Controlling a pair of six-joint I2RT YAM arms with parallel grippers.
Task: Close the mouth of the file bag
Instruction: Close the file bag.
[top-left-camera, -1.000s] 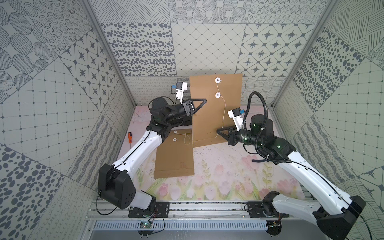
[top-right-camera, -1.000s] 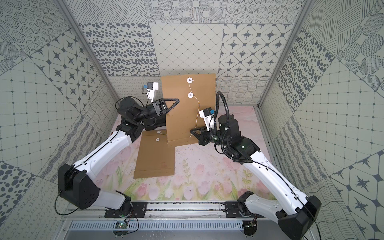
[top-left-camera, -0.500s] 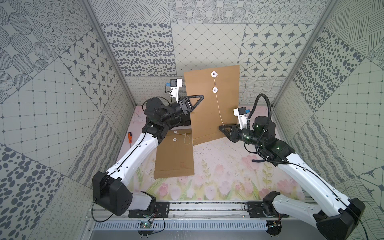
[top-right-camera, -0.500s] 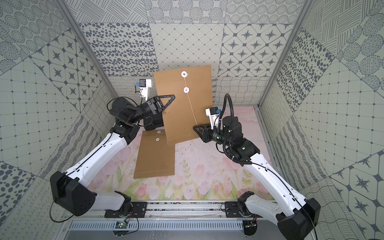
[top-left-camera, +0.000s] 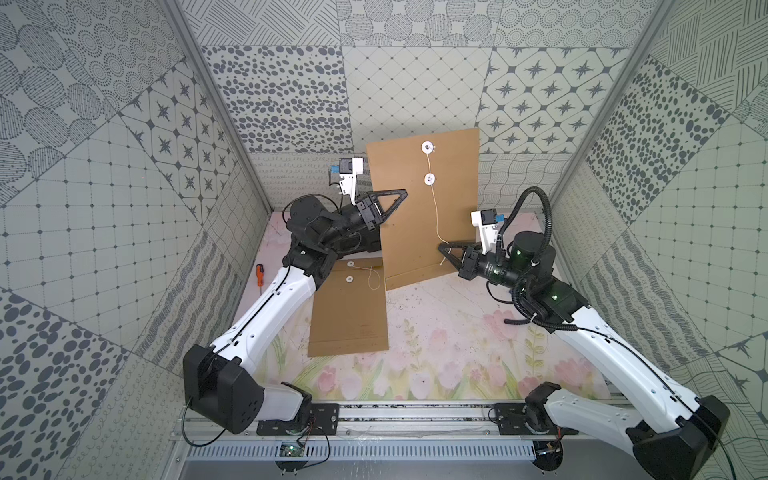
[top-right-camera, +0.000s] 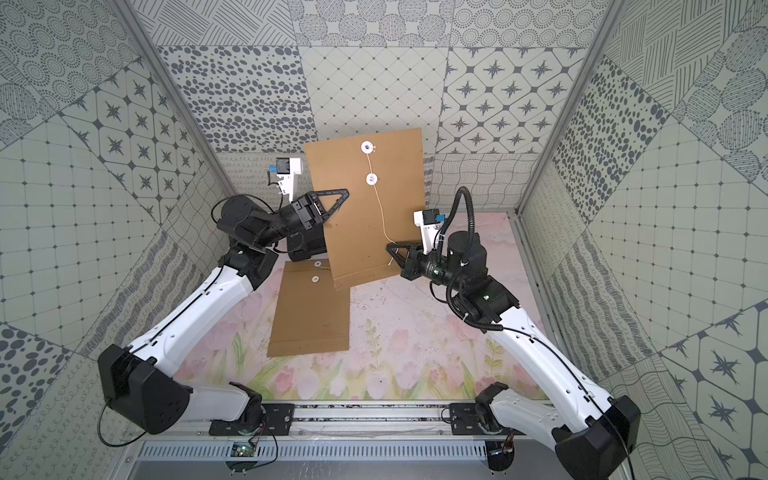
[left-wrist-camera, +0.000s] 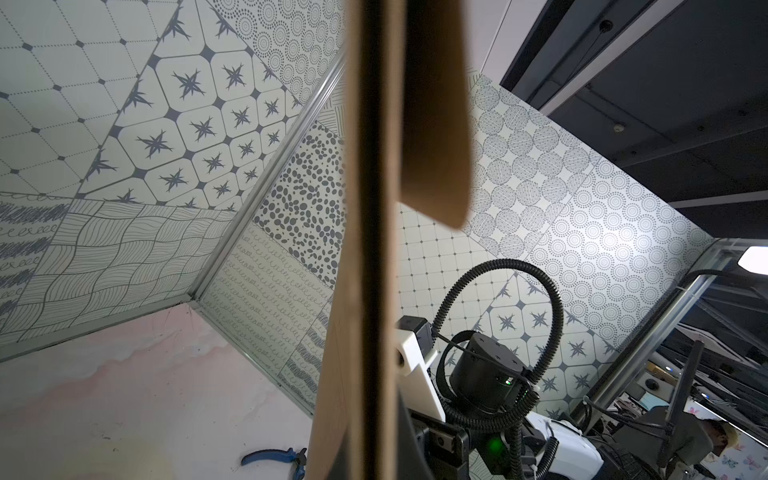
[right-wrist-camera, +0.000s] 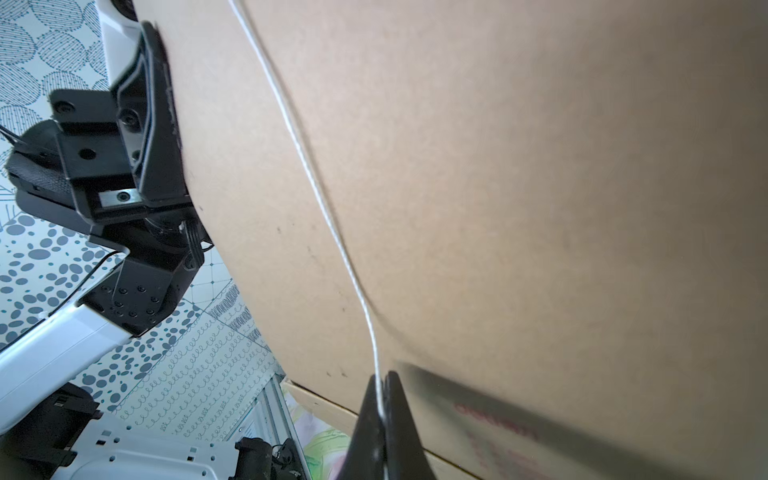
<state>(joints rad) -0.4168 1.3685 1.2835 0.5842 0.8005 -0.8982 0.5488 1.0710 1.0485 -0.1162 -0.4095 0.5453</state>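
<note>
Brown file bag (top-left-camera: 415, 232), left claw (top-left-camera: 400, 194) gripping its edge, right claw (top-left-camera: 442, 249) pinching string (top-left-camera: 434, 208), red print (right-wrist-camera: 494, 424) blurred.

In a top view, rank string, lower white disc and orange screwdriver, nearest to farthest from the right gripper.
1. string: pinched in the right gripper.
2. lower white disc: higher on the upright file bag.
3. orange screwdriver: far to the left.

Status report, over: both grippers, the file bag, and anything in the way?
Left gripper shut on edge of upright file bag. Right gripper shut on its white string, below the discs. Second file bag flat on table beneath; contact unclear.
</note>
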